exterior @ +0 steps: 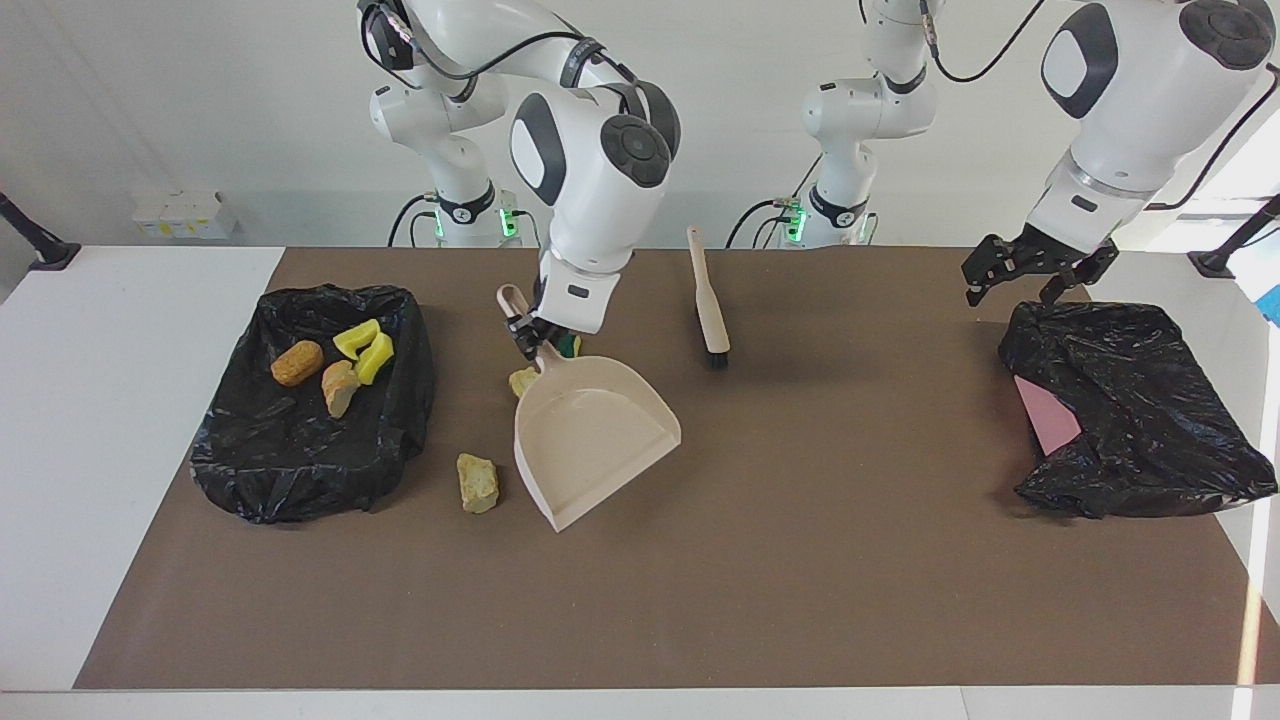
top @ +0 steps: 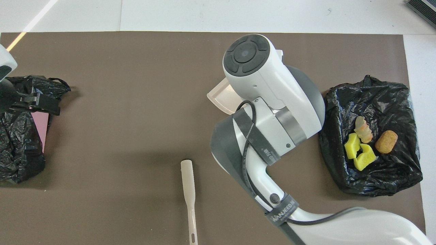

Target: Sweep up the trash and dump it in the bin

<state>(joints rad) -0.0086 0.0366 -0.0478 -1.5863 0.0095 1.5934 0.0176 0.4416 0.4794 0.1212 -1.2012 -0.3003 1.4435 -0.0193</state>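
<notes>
My right gripper (exterior: 527, 337) is shut on the handle of the beige dustpan (exterior: 590, 440), whose pan is held in the air above the brown mat mid-table, mouth pointing away from the robots. Three trash scraps lie loose. A tan one (exterior: 478, 482) sits beside the pan, on its bin side. A pale yellow one (exterior: 521, 380) and a yellow-green one (exterior: 571, 347) peek out by the handle. The black-lined bin (exterior: 300, 470) at the right arm's end holds several scraps (top: 357, 151). In the overhead view the right arm hides the loose scraps, and only the dustpan's corner (top: 219, 97) shows.
The beige hand brush (exterior: 708, 305) lies on the mat near the robots, its handle (top: 188, 190) toward them. A crumpled black bag (exterior: 1140, 420) with a pink sheet (exterior: 1047, 417) lies at the left arm's end. Above its robot-side edge the left gripper (exterior: 1010, 290) waits open.
</notes>
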